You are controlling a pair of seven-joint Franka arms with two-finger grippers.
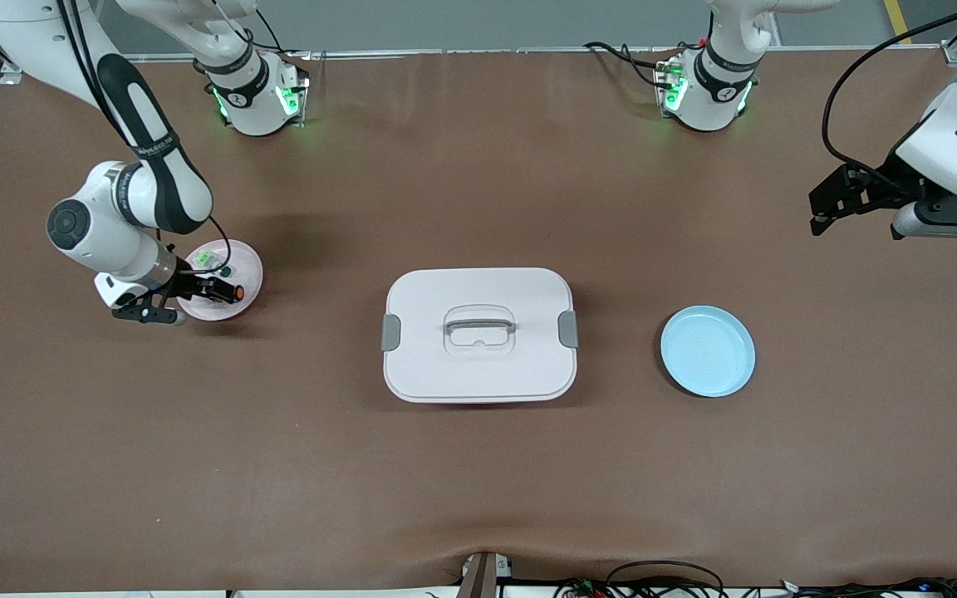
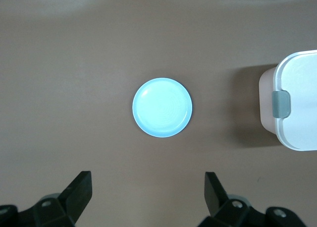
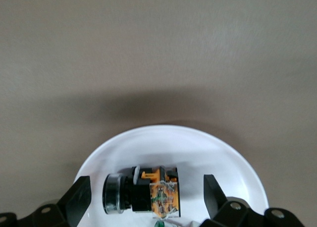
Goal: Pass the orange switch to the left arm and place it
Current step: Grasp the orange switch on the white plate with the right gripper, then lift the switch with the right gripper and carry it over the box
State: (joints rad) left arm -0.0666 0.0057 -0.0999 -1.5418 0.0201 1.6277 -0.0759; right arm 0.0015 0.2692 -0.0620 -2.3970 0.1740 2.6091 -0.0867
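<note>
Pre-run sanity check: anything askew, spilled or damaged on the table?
Nothing stands out. The box sits closed, the blue plate holds nothing, and the orange switch lies on its side on the pink plate between the right end effector fingers.

right gripper (image 1: 225,291): you see it low over the pink plate (image 1: 247,267), at the orange switch (image 1: 238,293)
left gripper (image 1: 817,218): waits raised
box (image 1: 478,334): mid-table, blue plate (image 1: 708,350) beside it

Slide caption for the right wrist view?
Open right gripper straddles the orange switch on the pink plate.
</note>
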